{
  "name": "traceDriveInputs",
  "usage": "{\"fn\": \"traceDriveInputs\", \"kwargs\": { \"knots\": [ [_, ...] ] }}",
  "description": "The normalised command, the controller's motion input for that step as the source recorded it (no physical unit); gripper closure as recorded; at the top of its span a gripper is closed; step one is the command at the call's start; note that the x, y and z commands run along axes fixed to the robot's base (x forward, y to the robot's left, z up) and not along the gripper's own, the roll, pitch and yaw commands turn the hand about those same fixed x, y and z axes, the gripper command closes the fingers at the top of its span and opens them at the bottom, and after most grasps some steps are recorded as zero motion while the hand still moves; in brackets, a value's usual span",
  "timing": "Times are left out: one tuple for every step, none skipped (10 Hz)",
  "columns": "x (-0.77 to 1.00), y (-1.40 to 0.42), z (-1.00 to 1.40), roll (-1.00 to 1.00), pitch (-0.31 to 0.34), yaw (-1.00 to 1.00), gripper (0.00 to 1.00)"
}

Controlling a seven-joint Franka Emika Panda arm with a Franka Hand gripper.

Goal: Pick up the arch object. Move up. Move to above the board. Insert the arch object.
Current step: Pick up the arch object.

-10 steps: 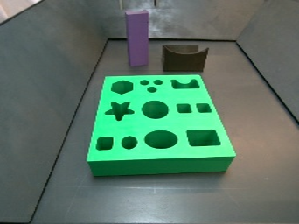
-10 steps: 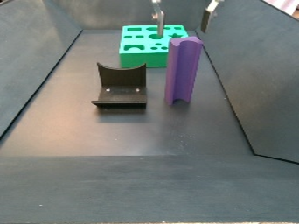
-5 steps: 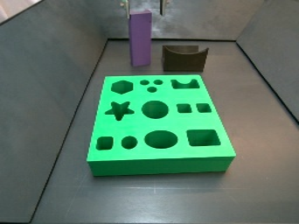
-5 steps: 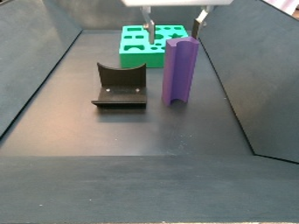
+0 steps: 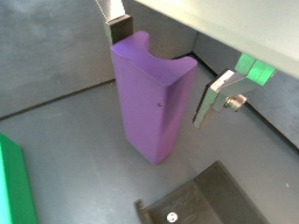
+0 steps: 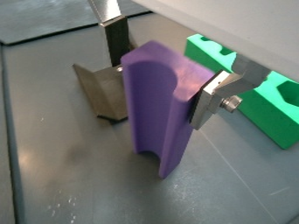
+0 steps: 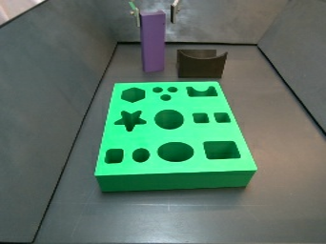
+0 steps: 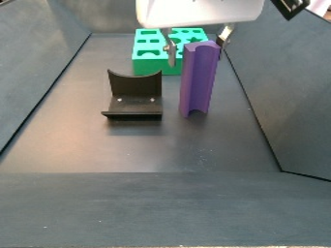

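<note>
the gripper hangs open around the top of the arch, fingers either side, one against it, the other apart. arch stands upright on the floor at upper centre, beyond the board.

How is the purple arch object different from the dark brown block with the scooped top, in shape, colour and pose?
The arch object is purple, tall and slim; the dark brown block is short and wide. The arch object stands with its arch notch facing sideways, as a side view shows, while the brown block's scoop faces up. The gripper has a finger at each side of the arch object; nothing is around the brown block. Both stand on the floor behind the board.
</note>
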Motion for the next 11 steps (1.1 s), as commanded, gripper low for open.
{"fn": "traceDriveInputs", "kwargs": {
  "knots": [
    [0.03,0.00,-0.06,0.00,-0.031,0.00,0.00],
    [0.03,0.00,-0.03,0.00,0.000,0.00,0.00],
    [0.00,0.00,0.00,0.00,0.000,0.00,1.00],
    [0.00,0.00,0.00,0.01,0.000,0.00,1.00],
    [0.00,0.00,0.00,0.00,0.000,0.00,1.00],
    [0.00,0.00,0.00,0.00,0.000,0.00,1.00],
    [0.00,0.00,0.00,0.00,0.000,0.00,1.00],
    [0.00,0.00,0.00,0.00,0.000,0.00,1.00],
    [0.00,0.00,0.00,0.00,0.000,0.00,1.00],
    [0.00,0.00,0.00,0.00,0.000,0.00,1.00],
    [0.00,0.00,0.00,0.00,0.000,0.00,1.00]
  ]
}}
